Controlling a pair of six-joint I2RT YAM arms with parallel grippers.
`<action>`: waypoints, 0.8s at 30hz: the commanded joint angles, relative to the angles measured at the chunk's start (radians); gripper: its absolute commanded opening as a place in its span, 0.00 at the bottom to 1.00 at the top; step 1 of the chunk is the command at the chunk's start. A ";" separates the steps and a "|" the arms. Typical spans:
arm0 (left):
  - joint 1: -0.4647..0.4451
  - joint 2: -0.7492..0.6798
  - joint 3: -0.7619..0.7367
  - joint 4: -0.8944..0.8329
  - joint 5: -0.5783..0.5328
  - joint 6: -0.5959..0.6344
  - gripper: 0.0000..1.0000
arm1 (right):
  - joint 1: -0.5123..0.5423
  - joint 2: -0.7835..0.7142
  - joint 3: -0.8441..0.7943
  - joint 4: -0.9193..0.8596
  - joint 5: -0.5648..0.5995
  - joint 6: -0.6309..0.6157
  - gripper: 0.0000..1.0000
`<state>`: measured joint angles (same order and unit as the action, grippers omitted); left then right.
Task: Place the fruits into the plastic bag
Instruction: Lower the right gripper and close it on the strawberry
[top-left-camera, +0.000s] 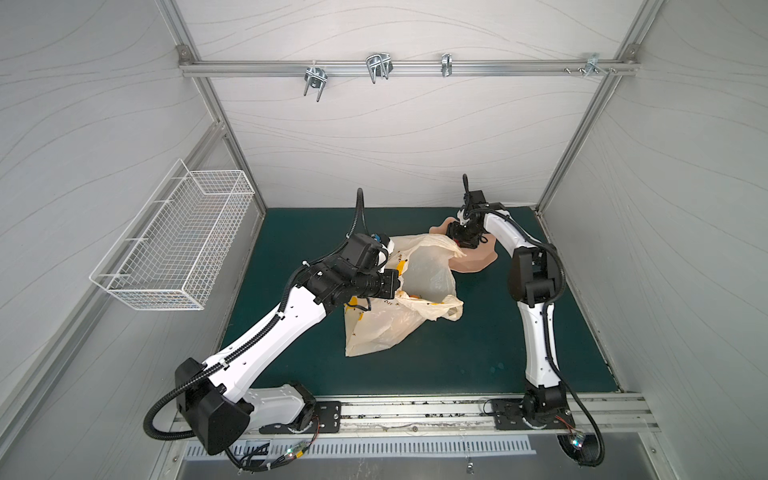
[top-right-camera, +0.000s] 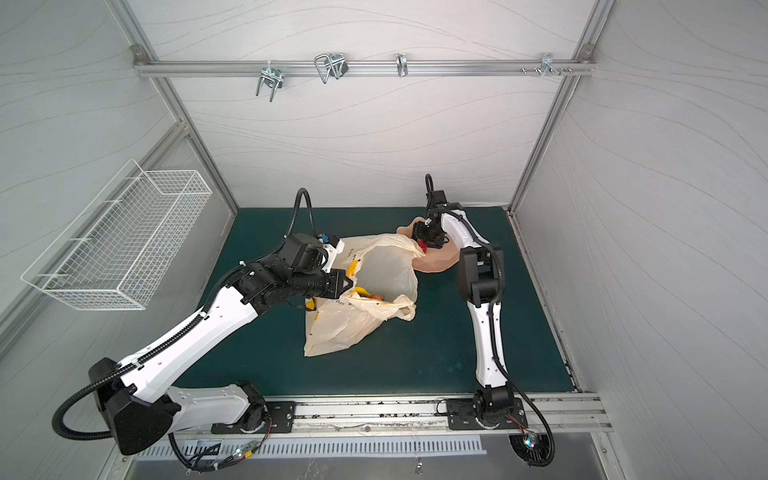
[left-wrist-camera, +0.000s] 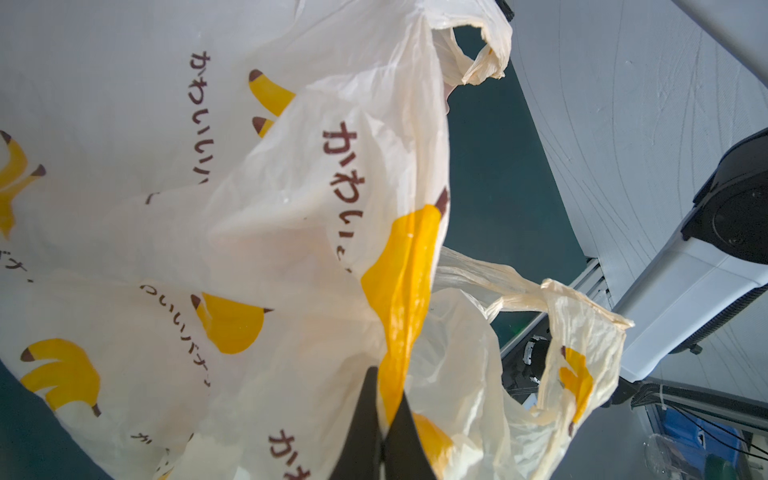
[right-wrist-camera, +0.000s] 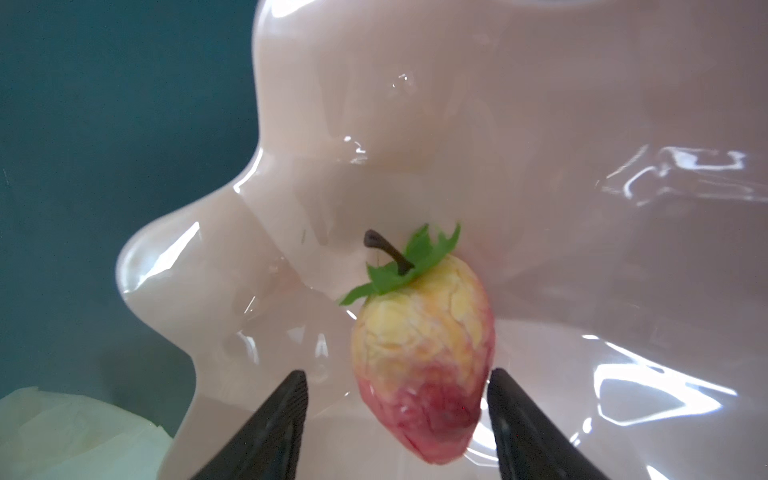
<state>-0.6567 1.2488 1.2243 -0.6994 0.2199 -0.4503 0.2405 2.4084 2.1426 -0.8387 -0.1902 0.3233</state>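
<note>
- Both top views: the plastic bag (top-left-camera: 432, 270) lies in the middle of the worktop (top-left-camera: 457, 357). The left gripper (top-left-camera: 395, 286) has its jaws pressed together on the bag's rim and lifts that edge, so the mouth gapes upward. The pink dish (top-left-camera: 482, 266) sits at the bag's far-right side, with one bag handle lying over its edge. The right gripper (top-left-camera: 462, 243) hangs over the dish, just beyond the bag.
- A top view: the strawberry (top-right-camera: 424, 247) shows red beneath the right gripper, just outside the bag's mouth. An orange piece (top-right-camera: 376, 296) shows inside the mouth.
- Left wrist view: the jaws pinch a fold of printed bag film.
- Right wrist view: the jaws are spread on either side of the strawberry (right-wrist-camera: 424, 365), which lies on the dish. One fingertip is just beside it; contact cannot be confirmed.
- Step in hand: picking the strawberry from the dish.
- Next move calls for: close on the berry's body, lift clear of the wavy rim, carry it over the bag's mouth, and release.
</note>
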 joint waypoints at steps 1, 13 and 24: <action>-0.004 -0.028 0.010 0.002 -0.020 -0.011 0.00 | 0.001 0.035 0.045 -0.054 0.027 -0.007 0.68; -0.005 -0.056 -0.004 -0.003 -0.034 -0.021 0.00 | 0.005 0.069 0.069 -0.114 0.122 -0.020 0.58; -0.005 -0.067 -0.014 -0.007 -0.034 -0.024 0.00 | 0.012 0.051 0.059 -0.116 0.143 -0.021 0.47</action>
<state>-0.6567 1.2018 1.2053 -0.7078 0.1974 -0.4679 0.2459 2.4592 2.1925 -0.9173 -0.0673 0.3145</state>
